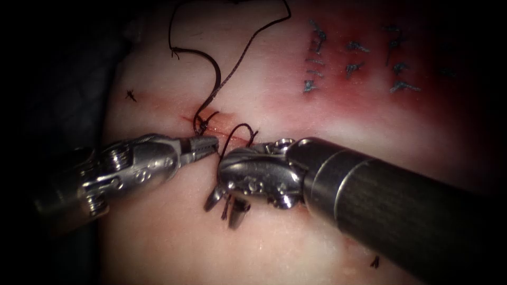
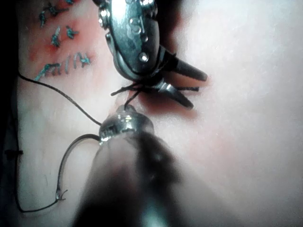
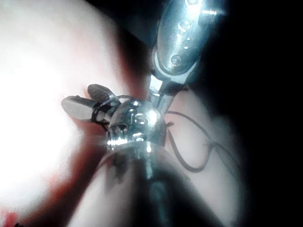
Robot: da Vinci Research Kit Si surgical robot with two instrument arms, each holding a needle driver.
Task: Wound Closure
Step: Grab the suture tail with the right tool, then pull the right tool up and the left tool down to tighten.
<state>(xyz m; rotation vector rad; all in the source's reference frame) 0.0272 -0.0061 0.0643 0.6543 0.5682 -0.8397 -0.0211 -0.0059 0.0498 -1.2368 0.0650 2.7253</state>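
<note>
Left tool (image 1: pixel 214 146) sits fingers (image 1: pixel 200 143) pressed together at the cut (image 1: pixel 227 122), needle (image 1: pixel 215 74) arcing away above it, unheld, while the right tool (image 1: pixel 224 211) spreads its fingers (image 1: pixel 215 199) below, thread (image 1: pixel 240 126) looped round.

Right tool (image 3: pixel 85 101): jaws parted, dark thread (image 3: pixel 106 106) wound round their base. Left tool (image 3: pixel 158 92) close beside it. More thread curls over pale tissue (image 3: pixel 42 71) past the wrist.
</note>
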